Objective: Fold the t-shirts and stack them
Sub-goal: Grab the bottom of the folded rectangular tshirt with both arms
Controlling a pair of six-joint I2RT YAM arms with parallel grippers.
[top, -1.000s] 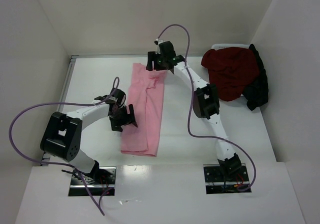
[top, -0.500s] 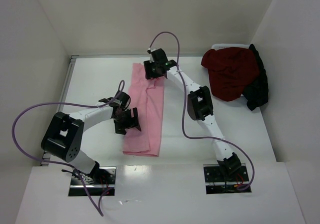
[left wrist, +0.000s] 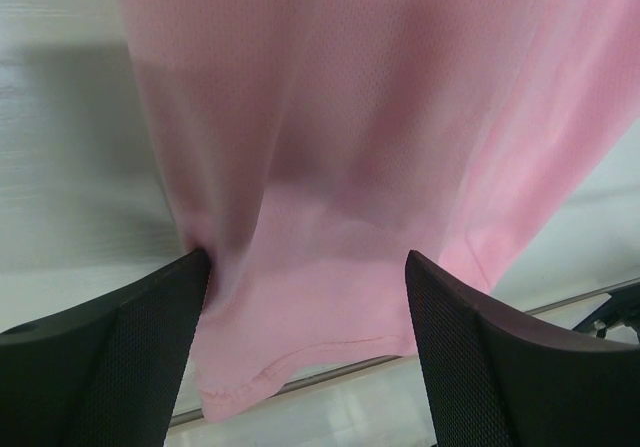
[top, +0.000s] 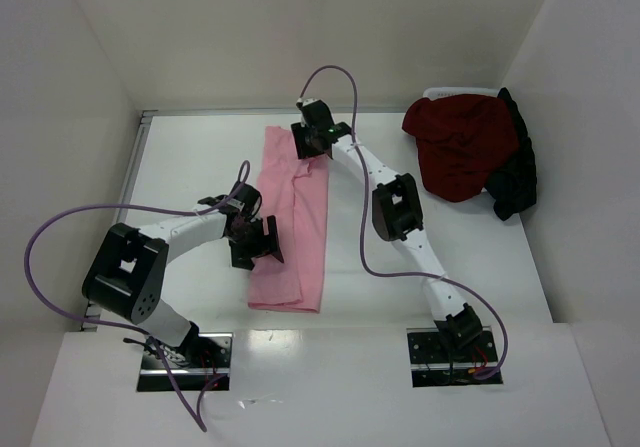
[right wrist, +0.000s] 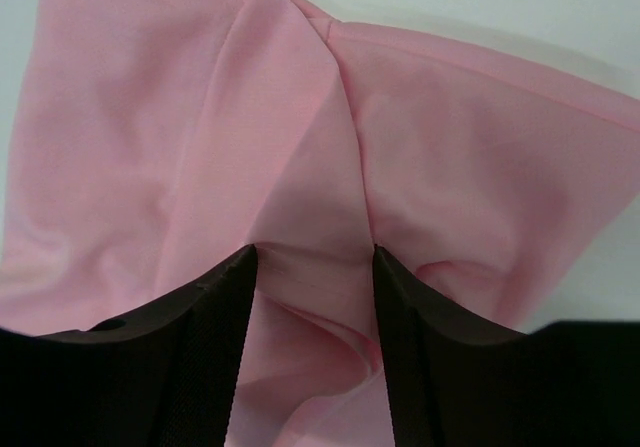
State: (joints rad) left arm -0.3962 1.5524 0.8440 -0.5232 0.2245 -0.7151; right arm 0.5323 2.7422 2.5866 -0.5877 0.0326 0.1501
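Fold in progress: a light pink t-shirt point(top: 292, 217), doubled lengthwise into a long strip, lay flat on the white surface point(top: 190, 157) between the two arms, its far end close to the back wall point(top: 300, 37). The left end effector point(top: 256, 240) hung over the strip's left edge in its near half, jaws spread wide with pink cloth showing between them and one finger point(left wrist: 130, 347) touching the shirt's edge. The right end effector point(top: 312, 139) sat at the far end, jaws partly apart astride a raised pleat of the fabric; whether that pleat was yet pinched could not be told. A dark red t-shirt point(top: 460, 147) lay heaped at the far right of the surface, a black t-shirt point(top: 518, 172) bunched beside and partly under it, both well apart from the pink one. The cloth looked thin, light and limp, likely to sag and slide rather than hold a crease. A hold near the end corners or on a doubled edge therefore seemed surest, with both ends lifted together to keep the strip from twisting. The surface appeared smooth, white and matte, boxed in by that wall and plain white side panels point(top: 60, 97), while purple cables point(top: 60, 232) looped from each arm
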